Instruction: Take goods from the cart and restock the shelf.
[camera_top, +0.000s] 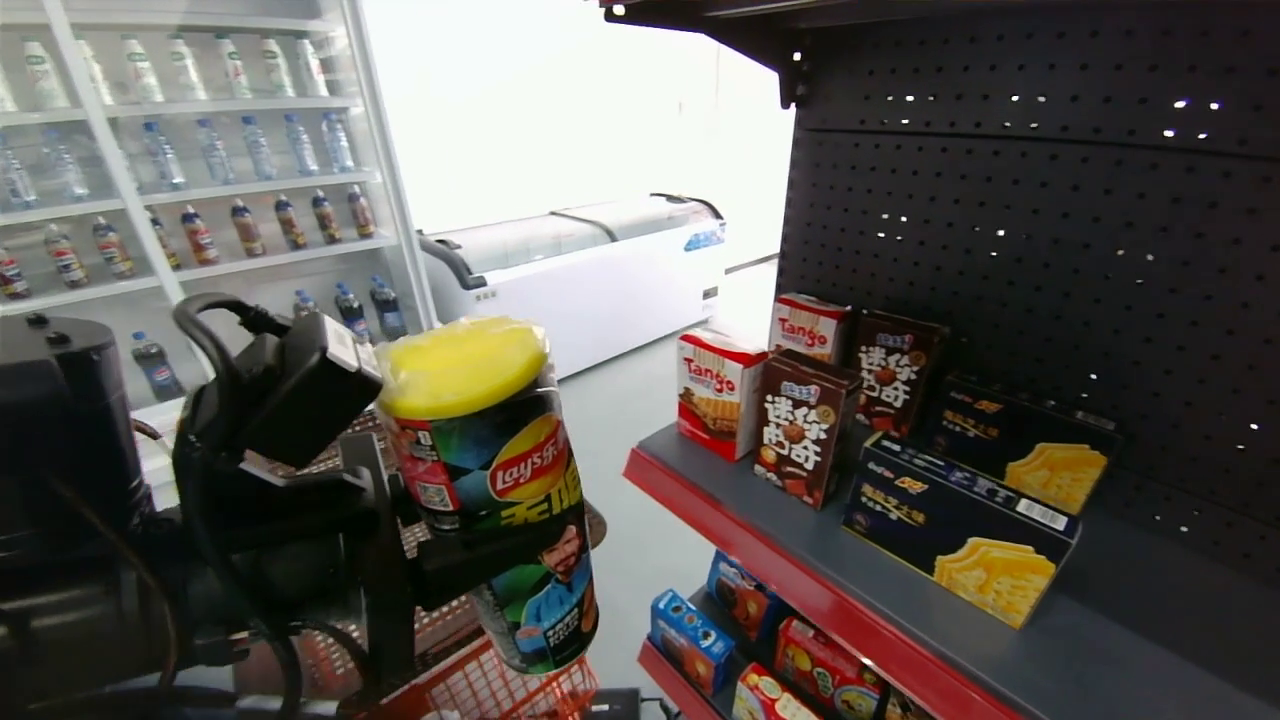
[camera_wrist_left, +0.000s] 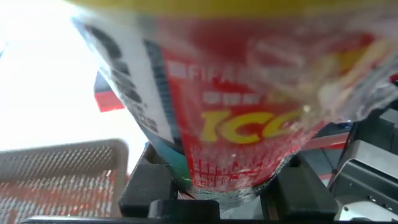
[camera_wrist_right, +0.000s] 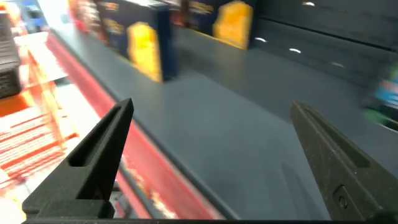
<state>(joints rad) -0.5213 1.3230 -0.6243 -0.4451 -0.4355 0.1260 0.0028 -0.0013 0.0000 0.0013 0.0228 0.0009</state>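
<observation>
my left gripper (camera_top: 420, 540) is clamped on the tall plastic-wrapped chip canister with the yellow lid (camera_top: 490, 470). it's nearly upright above the red wire cart (camera_top: 480, 690). the grey shelf deck (camera_top: 760, 520) lies to its right, so i'd carry it across. right gripper (camera_wrist_right: 211, 106) hangs open over that deck.

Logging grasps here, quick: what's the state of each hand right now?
Left hand: closed on the chips can.
Right hand: open, holding nothing.
</observation>
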